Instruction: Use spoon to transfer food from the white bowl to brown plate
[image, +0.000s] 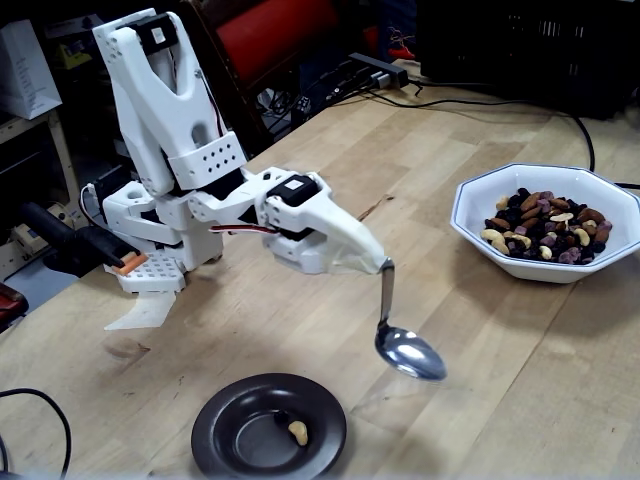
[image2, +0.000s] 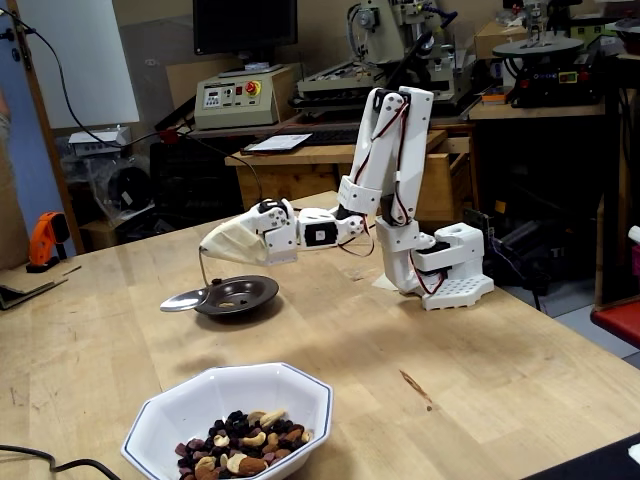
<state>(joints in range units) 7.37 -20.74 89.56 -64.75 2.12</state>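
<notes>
spoon (image: 408, 352) hanging below fingers (image: 384, 264), beside brown plate (image: 268, 428)

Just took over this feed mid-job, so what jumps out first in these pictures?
The white arm stretches low over the wooden table, its gripper holding the spoon, which hangs bowl-down and looks empty beside the brown plate. That plate holds one pale nut, possibly with a darker bit beside it. The white bowl, on the right in that fixed view, holds the food.

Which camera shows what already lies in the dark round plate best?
The fixed view looking down on the small dark brown round plate: one pale nut piece lies in its sunken centre. The other fixed view shows the plate edge-on, contents barely discernible.
</notes>
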